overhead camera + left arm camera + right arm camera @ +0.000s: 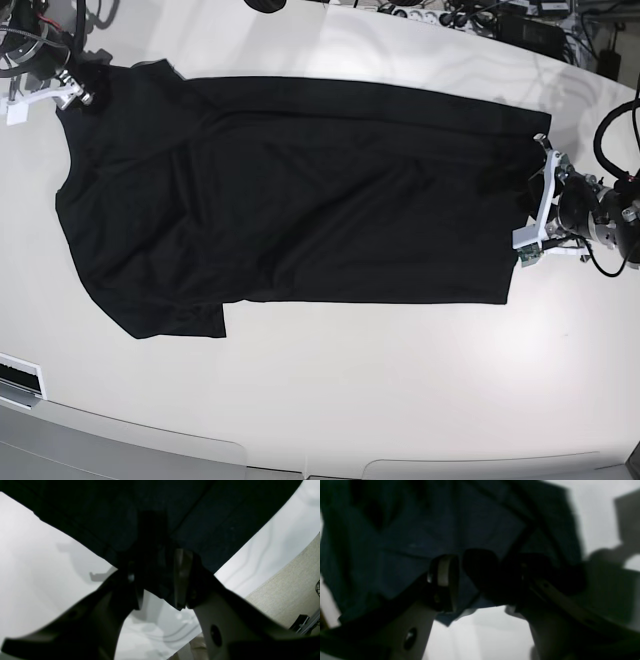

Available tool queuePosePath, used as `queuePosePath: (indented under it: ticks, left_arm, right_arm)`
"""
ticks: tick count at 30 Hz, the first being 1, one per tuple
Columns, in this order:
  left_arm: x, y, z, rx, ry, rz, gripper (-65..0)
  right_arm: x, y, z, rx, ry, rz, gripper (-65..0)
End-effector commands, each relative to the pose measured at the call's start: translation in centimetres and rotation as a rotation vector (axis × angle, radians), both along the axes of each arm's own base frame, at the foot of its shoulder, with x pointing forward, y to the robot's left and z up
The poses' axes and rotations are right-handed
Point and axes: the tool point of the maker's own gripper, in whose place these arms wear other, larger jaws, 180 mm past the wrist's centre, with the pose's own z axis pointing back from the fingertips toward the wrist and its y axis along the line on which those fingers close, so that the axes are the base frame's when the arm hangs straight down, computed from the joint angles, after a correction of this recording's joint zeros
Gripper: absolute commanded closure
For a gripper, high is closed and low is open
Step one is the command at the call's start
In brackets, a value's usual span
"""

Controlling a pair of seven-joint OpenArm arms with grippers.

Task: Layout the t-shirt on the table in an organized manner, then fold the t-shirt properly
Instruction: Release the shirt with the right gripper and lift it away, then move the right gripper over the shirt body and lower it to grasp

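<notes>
White and glossy, the table (330,400) fills almost the whole base view, with rounded edges at the near side. Cables (480,18) and dark devices lie along its far edge. In the left wrist view a beige textured panel (292,585) stands beyond the table at the right.

The t-shirt (290,200) lies spread over the middle of the table, mostly flat with some creases. The left gripper (160,580) is part open above the shirt's right edge. The right gripper (482,580) is open above the cloth at the far left corner.
</notes>
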Motion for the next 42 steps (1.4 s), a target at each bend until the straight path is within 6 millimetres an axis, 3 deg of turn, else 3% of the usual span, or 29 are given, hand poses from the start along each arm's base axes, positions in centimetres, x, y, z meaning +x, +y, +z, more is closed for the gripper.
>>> queuePosePath:
  ticks: [1,5,11,15,20,23,31,37,42]
  left_arm:
    - [1.0,0.5,1.1,0.002,-0.032,0.007,-21.1]
    - [0.9,0.5,1.1,0.001,-0.032,0.007,-21.1]
    - [1.0,0.5,1.1,0.001,-0.032,0.008,-21.1]
    - [1.0,0.5,1.1,0.002,-0.032,0.008,-21.1]
    - [0.9,0.5,1.1,0.001,-0.032,0.007,-21.1]
    - [1.0,0.5,1.1,0.001,-0.032,0.007,-21.1]
    - [0.8,0.4,1.1,-0.001,-0.029,-0.006,-21.1]
    - [0.8,0.4,1.1,-0.001,-0.029,-0.007,-21.1]
    - [0.8,0.4,1.1,-0.001,-0.028,-0.006,-21.1]
  right_arm:
    - [0.3,-0.4,0.7,-0.01,-0.014,0.014,-31.7]
    - [-1.1,0.8,0.5,0.021,0.006,0.094,-31.7]
    - [-3.6,4.5,2.3,0.179,-0.081,0.245,-31.7]
    - [-5.1,5.2,2.7,0.219,-0.089,0.263,-31.7]
    - [-5.0,5.4,2.6,0.221,-0.1,0.246,-31.7]
    - [-4.9,5.7,1.5,0.18,-0.074,0.248,-31.7]
    - [-4.5,8.2,-0.5,0.152,-0.037,0.304,-31.7]
    - [-3.6,9.6,-0.7,0.168,-0.065,0.282,-31.7]
    - [-2.8,9.6,-0.6,0.153,-0.08,0.281,-31.7]
